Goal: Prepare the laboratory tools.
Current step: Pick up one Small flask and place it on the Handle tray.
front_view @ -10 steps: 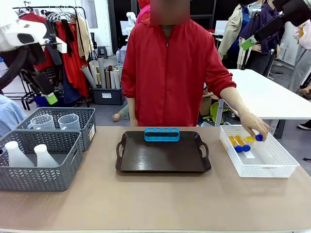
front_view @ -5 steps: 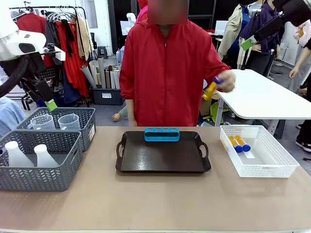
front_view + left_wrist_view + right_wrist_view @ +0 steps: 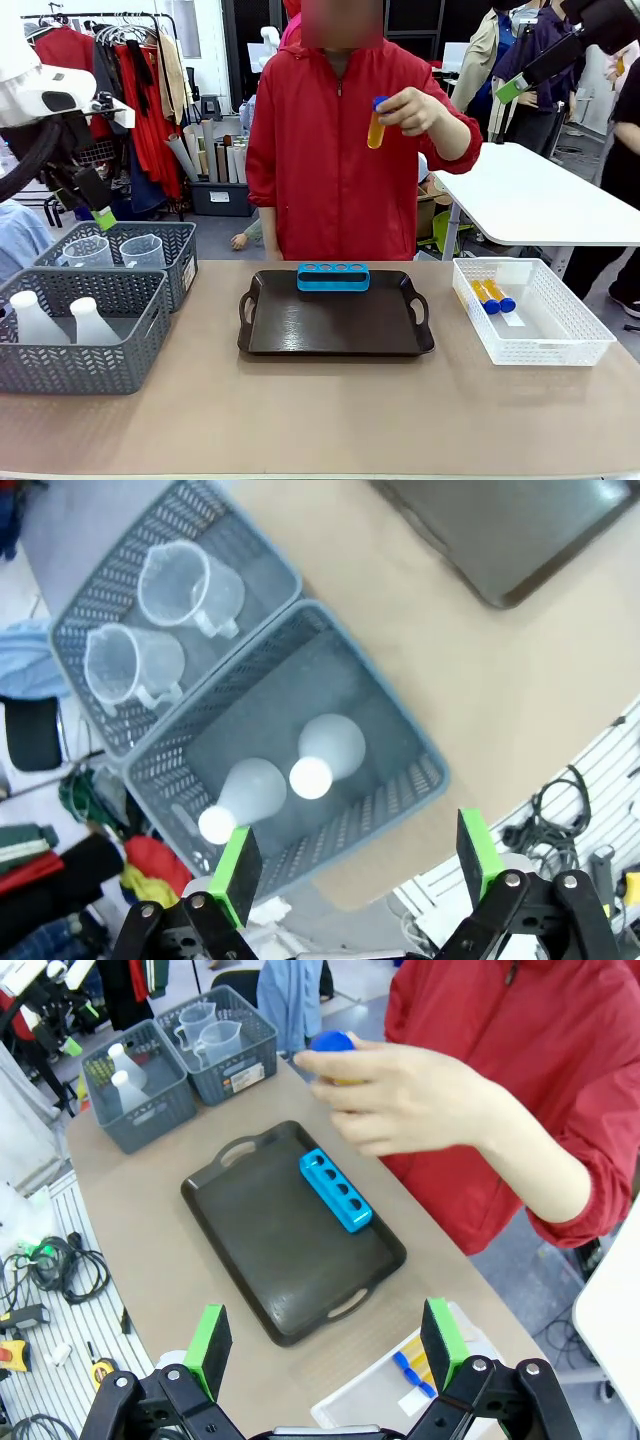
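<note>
The person's hand holds one blue-capped tube of orange liquid upright at chest height, its blue cap peeking above the fingers. Two more tubes lie in the white lattice bin. A small blue tube rack stands at the far edge of the dark tray. Two white flasks and two clear beakers sit in the grey baskets. My left gripper hangs open high above the flask basket. My right gripper is open, high over the table's right side.
The two grey mesh baskets stand side by side at the left of the table. The near half of the tan tabletop is bare. A second white table stands behind on the right.
The person's hand took a tube out of the white bin and raised it to chest height. My left arm shifted slightly; both grippers stayed open.
</note>
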Motion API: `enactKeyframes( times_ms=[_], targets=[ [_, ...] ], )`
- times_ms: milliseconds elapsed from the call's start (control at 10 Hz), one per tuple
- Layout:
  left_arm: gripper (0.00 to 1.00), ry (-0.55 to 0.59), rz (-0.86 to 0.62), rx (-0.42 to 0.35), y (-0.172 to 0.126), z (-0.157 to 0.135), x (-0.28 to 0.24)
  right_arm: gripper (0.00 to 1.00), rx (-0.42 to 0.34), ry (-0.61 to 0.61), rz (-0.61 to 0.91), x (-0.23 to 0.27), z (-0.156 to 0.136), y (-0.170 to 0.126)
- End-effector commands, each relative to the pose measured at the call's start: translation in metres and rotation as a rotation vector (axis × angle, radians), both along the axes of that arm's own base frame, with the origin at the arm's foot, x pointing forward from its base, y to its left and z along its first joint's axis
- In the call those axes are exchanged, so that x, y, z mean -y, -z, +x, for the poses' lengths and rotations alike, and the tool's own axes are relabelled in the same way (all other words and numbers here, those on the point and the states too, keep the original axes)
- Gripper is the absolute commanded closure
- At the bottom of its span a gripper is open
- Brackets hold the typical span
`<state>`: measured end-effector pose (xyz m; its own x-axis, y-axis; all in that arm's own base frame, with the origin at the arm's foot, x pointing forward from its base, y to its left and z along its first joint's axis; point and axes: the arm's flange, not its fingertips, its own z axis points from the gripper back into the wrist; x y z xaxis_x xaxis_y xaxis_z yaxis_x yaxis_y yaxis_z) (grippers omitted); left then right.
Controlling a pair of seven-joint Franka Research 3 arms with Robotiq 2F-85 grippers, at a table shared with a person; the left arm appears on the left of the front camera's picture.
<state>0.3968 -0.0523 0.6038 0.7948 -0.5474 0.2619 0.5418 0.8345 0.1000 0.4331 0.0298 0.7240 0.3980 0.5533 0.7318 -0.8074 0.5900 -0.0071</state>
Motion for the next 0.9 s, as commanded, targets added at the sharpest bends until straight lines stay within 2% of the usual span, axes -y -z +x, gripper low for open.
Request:
enactKeyframes(
  times_ms=[0, 200, 300, 500, 800],
  targets=[
    [0.00, -0.120, 0.046, -0.060, 0.022, 0.001, -0.005, 0.00, 0.003, -0.010, 0.006, 0.000, 0.000, -0.001],
    [0.00, -0.259, 0.071, -0.108, 0.054, -0.001, -0.023, 0.00, 0.003, -0.010, 0.006, 0.000, 0.000, -0.001],
    [0.00, -0.290, 0.023, -0.165, 0.067, -0.003, -0.030, 0.00, 0.003, -0.010, 0.006, 0.000, 0.000, -0.001],
    [0.00, -0.327, -0.004, -0.216, 0.101, -0.003, -0.041, 0.00, 0.003, -0.010, 0.006, 0.000, 0.000, -0.001],
    [0.00, -0.405, -0.038, -0.251, 0.136, 0.007, -0.043, 0.00, 0.003, -0.010, 0.006, 0.000, 0.000, -0.001]
  ],
)
